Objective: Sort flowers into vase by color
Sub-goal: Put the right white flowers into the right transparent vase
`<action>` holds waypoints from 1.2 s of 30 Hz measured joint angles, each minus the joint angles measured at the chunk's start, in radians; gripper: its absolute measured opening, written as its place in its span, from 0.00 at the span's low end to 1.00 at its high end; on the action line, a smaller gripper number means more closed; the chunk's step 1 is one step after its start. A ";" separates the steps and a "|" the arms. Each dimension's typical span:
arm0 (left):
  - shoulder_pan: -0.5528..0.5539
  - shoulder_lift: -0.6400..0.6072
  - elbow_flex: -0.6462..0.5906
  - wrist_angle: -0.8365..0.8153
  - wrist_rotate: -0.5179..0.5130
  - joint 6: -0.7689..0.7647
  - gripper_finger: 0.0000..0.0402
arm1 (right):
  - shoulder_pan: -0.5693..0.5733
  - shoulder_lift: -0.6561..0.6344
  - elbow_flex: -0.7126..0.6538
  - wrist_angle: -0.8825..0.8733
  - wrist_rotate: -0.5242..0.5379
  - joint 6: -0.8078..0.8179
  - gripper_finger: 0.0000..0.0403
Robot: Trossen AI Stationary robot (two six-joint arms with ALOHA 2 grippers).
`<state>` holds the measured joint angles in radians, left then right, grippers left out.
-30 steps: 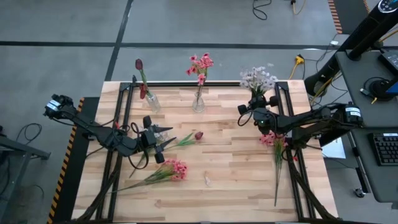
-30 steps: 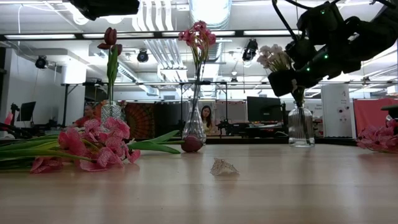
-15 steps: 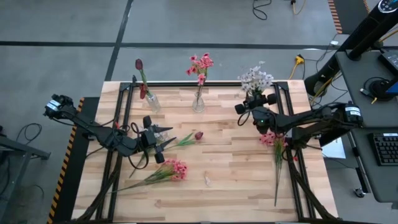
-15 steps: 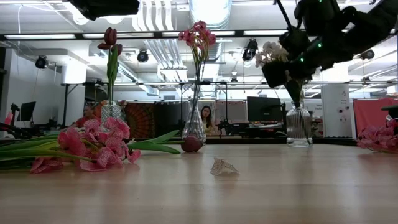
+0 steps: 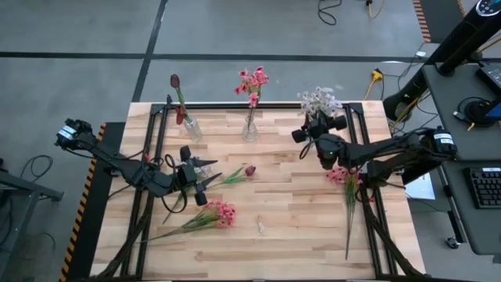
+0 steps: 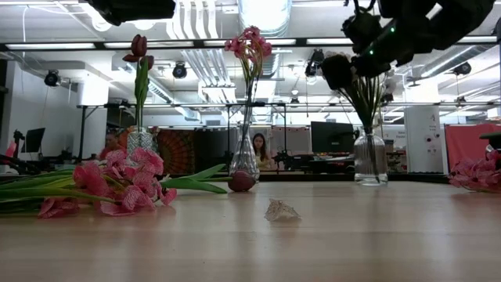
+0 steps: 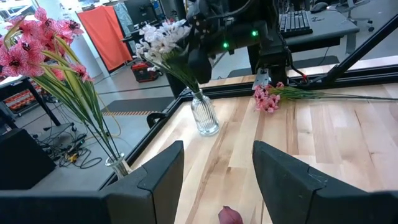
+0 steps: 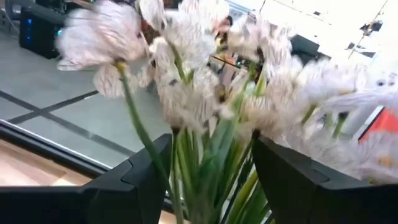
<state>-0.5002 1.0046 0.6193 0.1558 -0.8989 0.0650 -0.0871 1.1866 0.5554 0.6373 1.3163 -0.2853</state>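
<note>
1. High view shows the right gripper at the right vase, on the table's far side; its fingers stand apart around the white flowers, whose stems sit in this vase.
2. Left gripper waits high near the middle, half open and holding nothing, close to a dark red tulip.
3. Pink flowers lie on the table in front of it, and another pink bunch lies at the right.

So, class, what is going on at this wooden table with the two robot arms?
The right gripper, fingers apart, is at the white sprays standing in the right glass vase. The left gripper waits, open, by a loose dark red tulip. Red tulips and pink blooms stand in the other vases; pink flowers lie loose.
</note>
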 joint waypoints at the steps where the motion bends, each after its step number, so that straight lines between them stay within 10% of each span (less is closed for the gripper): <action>1: 0.000 0.000 0.000 0.000 0.000 0.000 0.44 | 0.003 0.000 0.008 0.000 0.002 -0.011 0.54; 36: 0.000 0.000 0.000 -0.001 0.000 0.000 0.44 | 0.081 -0.001 0.156 -0.004 0.021 -0.141 0.61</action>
<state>-0.5000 1.0046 0.6193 0.1547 -0.8989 0.0650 -0.0057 1.1854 0.7116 0.6331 1.3369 -0.4263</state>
